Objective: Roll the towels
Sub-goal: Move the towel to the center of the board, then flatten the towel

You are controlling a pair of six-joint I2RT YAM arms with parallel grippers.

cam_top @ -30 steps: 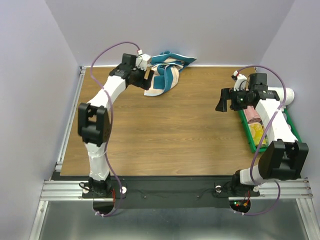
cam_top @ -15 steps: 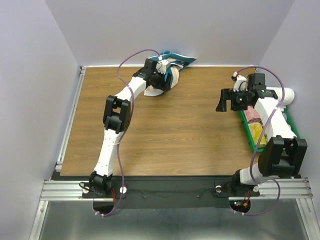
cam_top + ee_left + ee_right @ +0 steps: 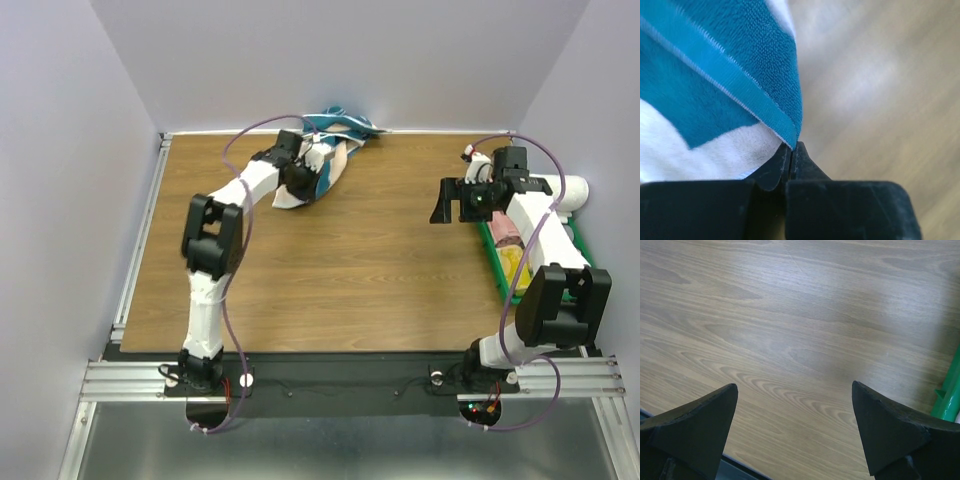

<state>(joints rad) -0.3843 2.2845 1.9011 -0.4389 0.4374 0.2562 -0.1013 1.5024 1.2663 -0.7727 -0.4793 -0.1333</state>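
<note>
A crumpled teal and cream towel [image 3: 338, 150] lies at the back of the wooden table, against the rear wall. My left gripper [image 3: 303, 177] is at the towel's near-left end. In the left wrist view its jaws [image 3: 791, 148] are pressed together on the towel's teal hem [image 3: 740, 85], with cream terry beside it. My right gripper [image 3: 446, 206] hovers over bare wood at the right. Its fingers [image 3: 700, 415] stand wide apart with nothing between them.
A green basket [image 3: 497, 268] sits at the table's right edge under the right arm, holding pink and yellow rolled cloths [image 3: 512, 252]. Its green rim [image 3: 951, 392] shows in the right wrist view. The rear wall stands just behind the towel.
My left arm reached into the towel, its jaws went from open to shut on the hem, and it drew back toward the near-left, pulling the towel along. The right arm barely moved.
</note>
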